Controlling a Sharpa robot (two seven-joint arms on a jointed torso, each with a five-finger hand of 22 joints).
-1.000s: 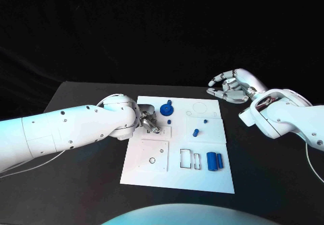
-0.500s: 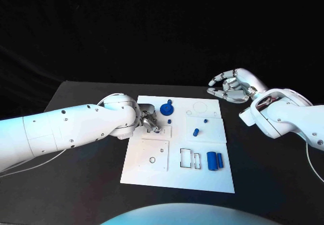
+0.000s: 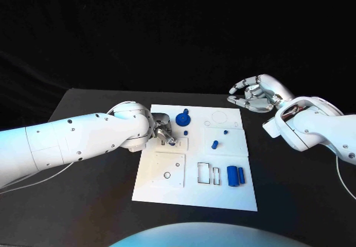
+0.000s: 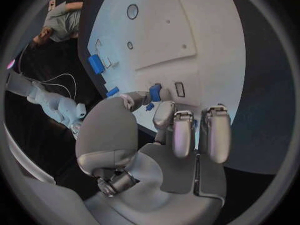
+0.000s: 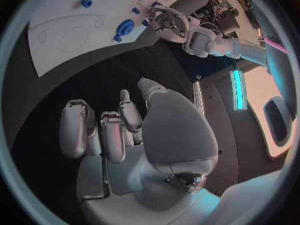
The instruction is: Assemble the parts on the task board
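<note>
The white task board (image 3: 194, 193) lies in the middle of the table. My left hand (image 3: 164, 133) is low over its far left part and pinches a small blue part (image 4: 154, 91) between thumb and a finger, beside a small rectangular slot (image 4: 179, 89). A blue round part (image 3: 183, 120) lies just beyond that hand. A blue peg (image 3: 215, 145) stands mid-board, and two blue cylinders (image 3: 236, 176) lie side by side near the right edge. My right hand (image 3: 256, 95) hovers past the board's far right corner, fingers loosely curved and empty.
Outlined slots (image 3: 208, 174) and a round hole (image 3: 167, 175) mark the near half of the board. A faint circle outline (image 3: 219, 119) sits at its far right. Black table (image 3: 89, 195) surrounds the board on all sides.
</note>
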